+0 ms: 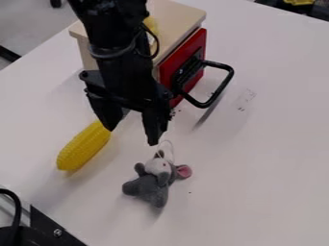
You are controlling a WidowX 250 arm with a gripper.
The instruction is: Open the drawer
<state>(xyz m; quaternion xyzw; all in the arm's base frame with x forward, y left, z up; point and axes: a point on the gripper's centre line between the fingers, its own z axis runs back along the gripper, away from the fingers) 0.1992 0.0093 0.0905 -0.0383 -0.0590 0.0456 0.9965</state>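
Well, the opening looks undone as things stand: the drawer [183, 65], a red-fronted one on the right side of the small wooden cabinet [181, 15], seems shut or very nearly so, its front sitting close against the frame. Its black loop handle [222, 89] juts out to the right, and nothing has hold of it. The gripper [132, 136] hangs nearer and to the left of that handle, fingers [154, 126] apart with nothing between them. So the whole job seems left: line up with the loop, hook or grasp it, then draw it outward, to the right and a little nearer.

As for the white surface [263, 163], a yellow toy corn cob [83, 146] lies at left, and a grey plush mouse [154, 180] is near the middle, just nearer than the gripper. Something yellow [151, 25] sits on the cabinet, partly behind the arm [116, 33]. Grey floor [35, 24] shows at far left, and a dark cable [15, 206] curves in at near left.
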